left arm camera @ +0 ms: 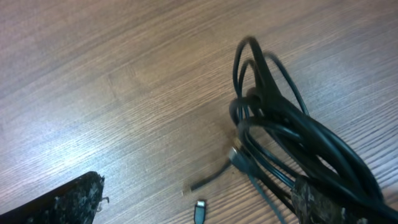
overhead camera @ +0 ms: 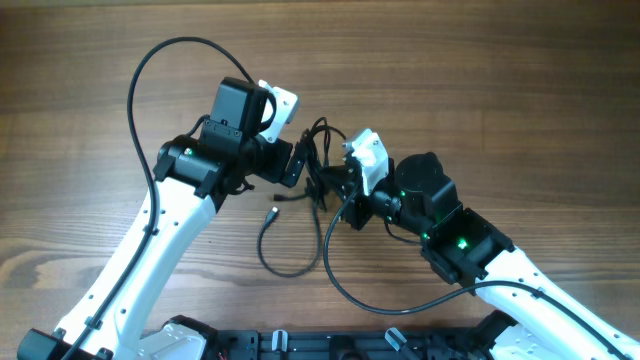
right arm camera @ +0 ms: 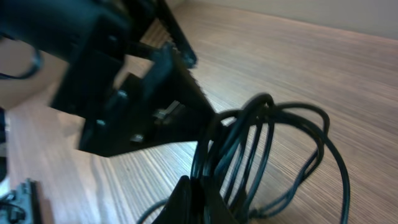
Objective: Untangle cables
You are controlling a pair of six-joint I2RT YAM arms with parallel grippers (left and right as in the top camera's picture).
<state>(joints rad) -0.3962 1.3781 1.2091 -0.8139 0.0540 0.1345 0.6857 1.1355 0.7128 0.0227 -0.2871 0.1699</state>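
The cables (overhead camera: 320, 140) bunch between left pincer (overhead camera: 292, 135) and right pincer (overhead camera: 335, 182), one end on the table (overhead camera: 500, 80).

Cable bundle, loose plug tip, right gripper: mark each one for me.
Cable bundle (left arm camera: 298, 140), left wrist view, middle of the tangled loops.
Loose plug tip (overhead camera: 276, 212), overhead view, the metallic end of the free strand.
Right gripper (right arm camera: 188, 190), right wrist view, between its shut fingertips on the bundle.

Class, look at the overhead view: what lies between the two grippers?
The tangled bundle of thin black cables, pinched by the right gripper; the open left gripper sits just beside it, shown overhead.
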